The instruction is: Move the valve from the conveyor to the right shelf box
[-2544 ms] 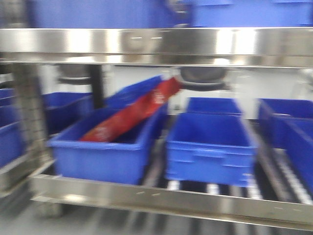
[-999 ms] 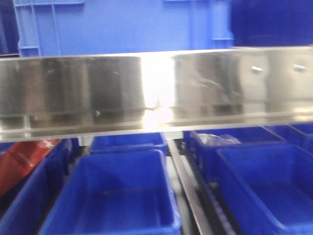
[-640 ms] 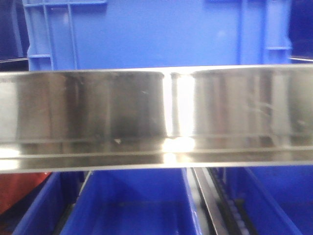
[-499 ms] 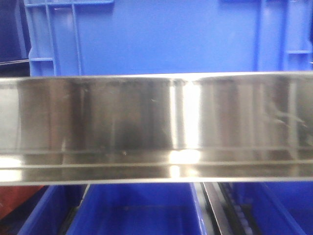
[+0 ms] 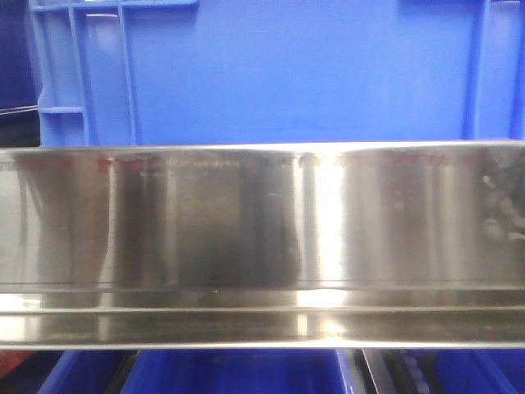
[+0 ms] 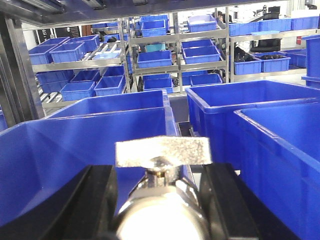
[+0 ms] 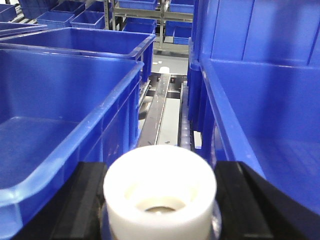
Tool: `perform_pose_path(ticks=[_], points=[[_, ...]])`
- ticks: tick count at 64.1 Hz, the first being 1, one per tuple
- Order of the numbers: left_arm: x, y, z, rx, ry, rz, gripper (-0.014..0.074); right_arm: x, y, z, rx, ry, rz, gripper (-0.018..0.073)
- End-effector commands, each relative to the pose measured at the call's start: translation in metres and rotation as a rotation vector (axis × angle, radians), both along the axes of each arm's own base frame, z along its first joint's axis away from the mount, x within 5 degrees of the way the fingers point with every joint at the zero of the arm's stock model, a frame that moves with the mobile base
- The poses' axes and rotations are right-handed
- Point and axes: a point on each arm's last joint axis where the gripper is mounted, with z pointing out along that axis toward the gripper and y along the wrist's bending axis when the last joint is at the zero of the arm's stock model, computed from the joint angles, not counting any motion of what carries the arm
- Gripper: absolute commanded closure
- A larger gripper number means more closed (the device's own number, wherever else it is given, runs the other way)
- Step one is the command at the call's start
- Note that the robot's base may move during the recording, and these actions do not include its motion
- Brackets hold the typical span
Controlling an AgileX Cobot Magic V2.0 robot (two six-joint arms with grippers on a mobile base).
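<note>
**A:** Valve, where?

**B:** Off the belt; there's no conveyor belt in any view. In the left wrist view the valve [image 6: 162, 212] sits at 6 o'clock, clamped in the left gripper [image 6: 160, 180]. The black fingers [image 6: 95, 197] press on both sides of its round shiny body. Its flat lever [image 6: 164, 151] sticks up free toward 12.

**A:** Right arm?

**B:** The right gripper [image 7: 160, 192] is drawn in narrow around a white-ended part [image 7: 160, 182], gripping both flanks. It's probably a second valve seen base-on, but I can't be sure.

**A:** Boxes?

**B:** Blue ones all around. In the right wrist view there's a left box [image 7: 55, 100] at 9 o'clock and a right box [image 7: 260, 115] at 3, likely the target. A track [image 7: 156, 112] runs between them toward 12. The front view shows only a steel shelf rail [image 5: 262, 238], with an upper box [image 5: 287, 74] at 12.

**A:** How does it handle?

**B:** My read is solid metal: stiff, heavy for its size, smooth and so slippery. It's not fragile. The round body is the right place to hold it, since the lever would likely swivel if pinched.

**A:** Next move?

**B:** It isn't released yet. I'd shift toward 3 o'clock and get low inside the box before letting go. Dropped from high up, it could bounce or clatter.
</note>
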Motion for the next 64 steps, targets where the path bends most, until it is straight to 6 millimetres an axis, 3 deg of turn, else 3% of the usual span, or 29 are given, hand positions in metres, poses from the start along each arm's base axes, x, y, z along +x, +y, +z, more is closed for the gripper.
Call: perform_pose_path(ticks=[1,64], points=[[-0.0038,-0.0004,0.0105,-0.011,-0.078,-0.002,0.0707,-0.0023,-0.0014,0.0136,0.010,-0.102,-0.013,0.0712],[-0.0038,-0.0004,0.0105,-0.011,-0.078,-0.002,0.0707,-0.0023,-0.0014,0.0136,0.010,-0.102,-0.013,0.0712]])
